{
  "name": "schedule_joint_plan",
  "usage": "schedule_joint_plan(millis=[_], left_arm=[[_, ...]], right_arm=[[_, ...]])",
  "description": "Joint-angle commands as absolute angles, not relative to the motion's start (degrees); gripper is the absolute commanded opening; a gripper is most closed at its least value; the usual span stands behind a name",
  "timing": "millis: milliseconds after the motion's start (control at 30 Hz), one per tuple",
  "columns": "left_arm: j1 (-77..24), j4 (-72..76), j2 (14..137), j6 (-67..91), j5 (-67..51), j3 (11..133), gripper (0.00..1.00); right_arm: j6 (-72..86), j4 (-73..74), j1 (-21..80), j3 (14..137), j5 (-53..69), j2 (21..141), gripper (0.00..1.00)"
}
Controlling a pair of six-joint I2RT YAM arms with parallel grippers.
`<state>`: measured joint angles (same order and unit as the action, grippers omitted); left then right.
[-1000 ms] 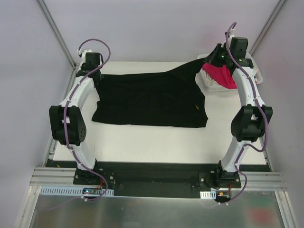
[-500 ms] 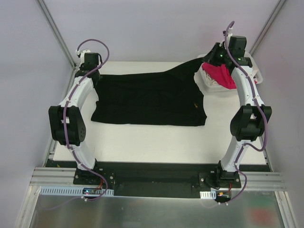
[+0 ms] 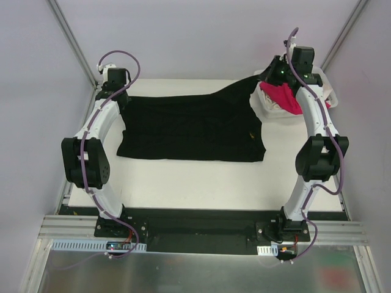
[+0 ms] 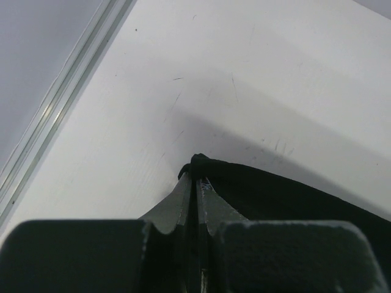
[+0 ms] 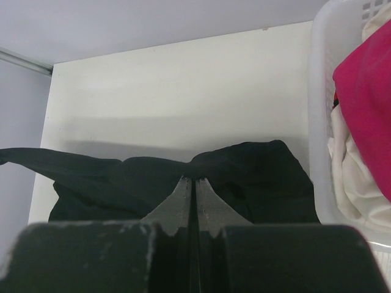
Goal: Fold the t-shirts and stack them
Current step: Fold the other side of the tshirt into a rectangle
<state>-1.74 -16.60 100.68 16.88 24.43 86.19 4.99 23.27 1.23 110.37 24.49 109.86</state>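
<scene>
A large black t-shirt lies spread across the white table, its far edge stretched between my two arms. My left gripper is shut on its far left corner near the table's back left. My right gripper is shut on a bunch of the same black cloth at the back right, lifted a little beside the basket. A bright pink t-shirt and a white one lie heaped in the white basket. A small orange-yellow print shows on the black shirt.
The white lattice basket stands at the table's back right, just right of my right gripper. An aluminium frame rail runs along the table's left edge. Bare table lies in front of the black shirt.
Both grippers have stayed almost still, and the black shirt lies about as it did. The grips are unchanged.
</scene>
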Motion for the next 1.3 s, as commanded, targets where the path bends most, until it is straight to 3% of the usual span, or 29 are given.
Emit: schedule_joint_plan(millis=[0, 467, 1267], left_arm=[[-0.4, -15.7, 96.2, 15.9, 24.0, 85.7, 0.0], [-0.4, -15.7, 96.2, 17.8, 17.3, 83.0, 0.0], [-0.4, -17.8, 96.7, 15.5, 16.6, 82.7, 0.0]], right_arm=[[3.9, 21.7, 1.1, 108.9, 24.3, 102.2, 0.01], [7.9, 14.0, 3.7, 81.7, 25.9, 81.4, 0.01], [9.8, 11.7, 7.3, 67.7, 25.0, 80.0, 0.01]])
